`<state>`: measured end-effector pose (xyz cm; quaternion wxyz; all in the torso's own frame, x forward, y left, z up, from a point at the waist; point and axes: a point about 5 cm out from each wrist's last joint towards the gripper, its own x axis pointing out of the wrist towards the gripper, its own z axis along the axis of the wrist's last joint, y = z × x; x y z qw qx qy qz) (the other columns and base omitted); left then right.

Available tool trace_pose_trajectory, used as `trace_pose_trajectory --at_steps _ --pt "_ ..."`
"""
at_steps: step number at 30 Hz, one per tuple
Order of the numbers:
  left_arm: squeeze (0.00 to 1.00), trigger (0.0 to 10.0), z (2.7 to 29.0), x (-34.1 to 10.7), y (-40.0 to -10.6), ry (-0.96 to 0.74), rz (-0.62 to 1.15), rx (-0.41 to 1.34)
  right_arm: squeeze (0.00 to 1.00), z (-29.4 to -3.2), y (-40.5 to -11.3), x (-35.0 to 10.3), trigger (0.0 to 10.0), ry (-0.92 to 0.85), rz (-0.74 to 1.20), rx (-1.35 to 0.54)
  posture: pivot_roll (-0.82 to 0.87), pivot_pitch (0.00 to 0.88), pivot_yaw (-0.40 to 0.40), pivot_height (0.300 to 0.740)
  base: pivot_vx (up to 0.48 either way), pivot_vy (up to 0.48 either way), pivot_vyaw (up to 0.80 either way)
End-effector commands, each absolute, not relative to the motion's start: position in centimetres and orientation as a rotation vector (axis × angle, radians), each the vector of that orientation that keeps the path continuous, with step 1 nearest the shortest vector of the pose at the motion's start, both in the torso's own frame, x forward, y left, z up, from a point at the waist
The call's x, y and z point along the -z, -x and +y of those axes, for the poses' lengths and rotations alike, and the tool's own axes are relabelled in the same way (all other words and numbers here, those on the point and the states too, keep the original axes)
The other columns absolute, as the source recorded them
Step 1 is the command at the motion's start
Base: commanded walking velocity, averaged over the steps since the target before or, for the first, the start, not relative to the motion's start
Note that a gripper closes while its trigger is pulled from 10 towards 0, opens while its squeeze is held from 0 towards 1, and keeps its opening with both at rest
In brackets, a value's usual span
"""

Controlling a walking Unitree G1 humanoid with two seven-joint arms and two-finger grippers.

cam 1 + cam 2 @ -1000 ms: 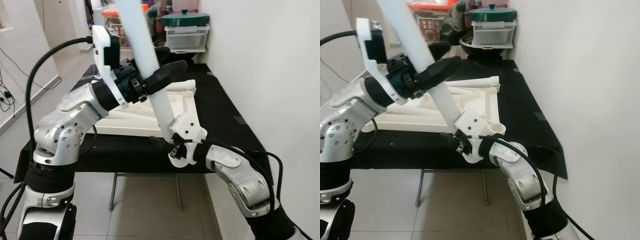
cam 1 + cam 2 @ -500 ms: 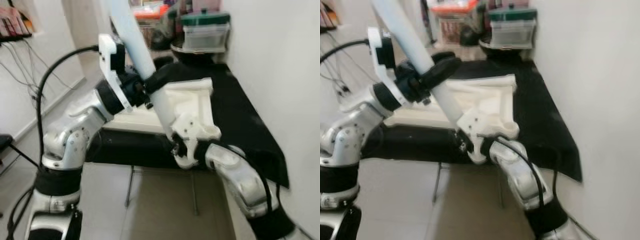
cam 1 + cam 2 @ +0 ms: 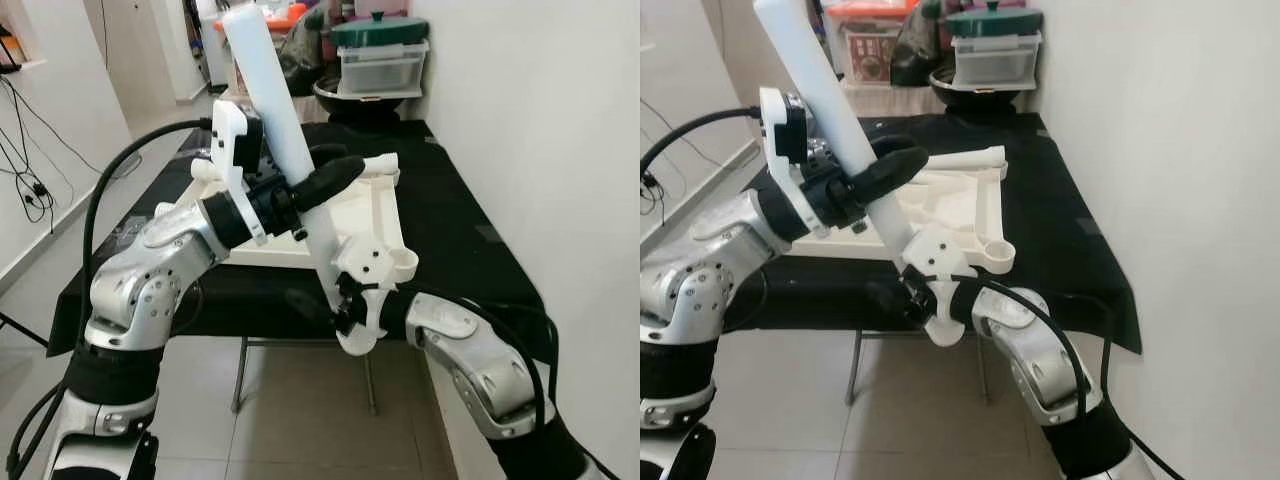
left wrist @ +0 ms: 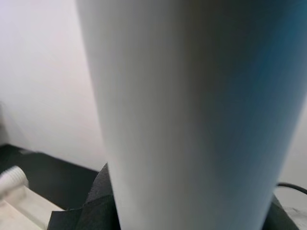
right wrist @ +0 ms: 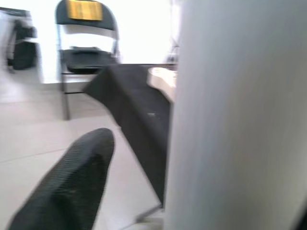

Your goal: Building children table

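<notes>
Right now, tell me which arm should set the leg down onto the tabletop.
Left, probably. The left gripper clamps the leg mid-shaft, already over the tabletop. The right gripper holds the leg's lower end in front of the table's front edge, so it can only steady it.

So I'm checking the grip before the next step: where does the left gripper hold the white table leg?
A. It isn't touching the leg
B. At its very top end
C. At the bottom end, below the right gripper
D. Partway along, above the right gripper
D: the left gripper wraps the white table leg partway along, while the right gripper sits at the lower end, by the white bracket.
</notes>
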<state>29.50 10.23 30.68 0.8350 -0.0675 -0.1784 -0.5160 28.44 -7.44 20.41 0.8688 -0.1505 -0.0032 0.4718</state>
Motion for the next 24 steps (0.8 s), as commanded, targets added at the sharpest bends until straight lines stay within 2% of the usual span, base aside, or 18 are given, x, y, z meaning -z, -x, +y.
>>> trace_pose_trajectory --at_steps 1,2,4,5,8,12,24 --pt "0.0 0.0 10.0 -30.4 -29.0 0.123 -0.36 1.152 1.0 -7.1 -28.1 -20.2 10.0 0.292 0.012 -1.032 -0.07 0.019 0.006 0.74 0.0 0.0 0.0" --pt "0.0 0.0 9.8 -30.2 -28.6 0.112 -0.35 1.204 0.76 -6.8 -28.0 -20.0 10.0 0.285 0.04 -1.069 -0.07 0.021 0.005 0.74 0.0 0.0 0.0" --pt "0.0 0.0 9.6 -30.1 -28.4 0.106 -0.345 1.234 0.76 -6.7 -27.9 -19.8 10.0 0.281 0.06 -1.095 -0.07 0.021 0.005 0.74 0.0 0.0 0.0" --pt "0.0 0.0 9.5 -30.1 -28.3 0.102 -0.345 1.25 0.0 -6.5 -27.9 -19.7 10.0 0.272 0.077 -1.115 -0.07 0.021 0.005 0.74 0.0 0.0 0.0" --pt "0.0 0.0 9.3 -30.3 -28.2 0.109 -0.353 1.272 0.0 -5.9 -27.7 -19.5 10.0 0.253 0.095 -1.14 -0.06 0.027 -0.001 0.74 0.0 0.0 0.0" --pt "0.0 0.0 8.4 -30.7 -27.6 0.121 -0.36 1.375 0.0 -3.8 -27.8 -17.9 10.0 0.157 0.19 -1.179 -0.05 0.037 -0.004 0.74 0.0 0.0 0.0" --pt "0.0 0.0 7.8 -31.6 -27.1 0.13 -0.391 1.437 0.0 -2.9 -28.5 -16.9 10.0 0.049 0.235 -1.149 -0.05 0.033 -0.003 0.74 0.0 0.0 0.0"
